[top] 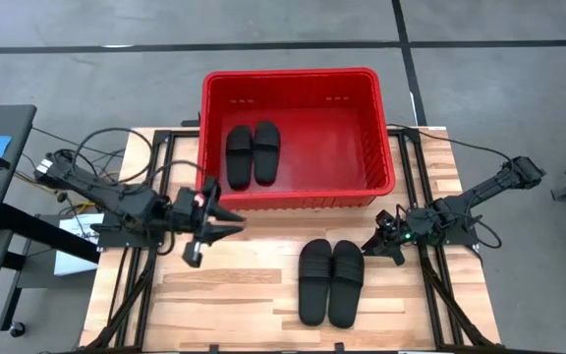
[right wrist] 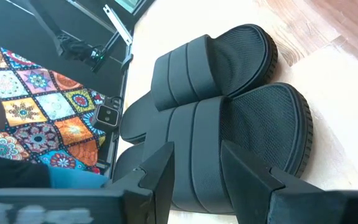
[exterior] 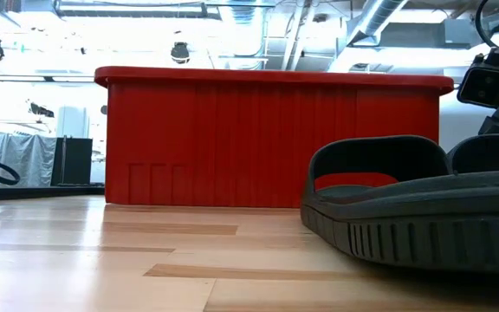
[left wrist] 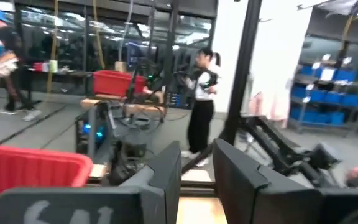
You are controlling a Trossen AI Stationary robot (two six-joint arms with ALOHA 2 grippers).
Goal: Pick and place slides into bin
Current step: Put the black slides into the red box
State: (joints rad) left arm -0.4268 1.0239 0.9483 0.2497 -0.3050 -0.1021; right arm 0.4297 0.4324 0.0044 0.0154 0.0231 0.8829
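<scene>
Hovering empty at centre-left, the left gripper (top: 226, 225) has fingers spread; the right gripper (top: 372, 245), lower right, fingers apart, faces two slides (top: 330, 282). Another pair (top: 253, 154) lies in the bin (top: 293, 200).

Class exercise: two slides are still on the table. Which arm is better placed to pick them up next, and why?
Probably the right. The right gripper sits open beside the pair of slides on the table, and its wrist view looks straight at them. The left gripper, also open, is farther off, by the front wall of the bin.
</scene>
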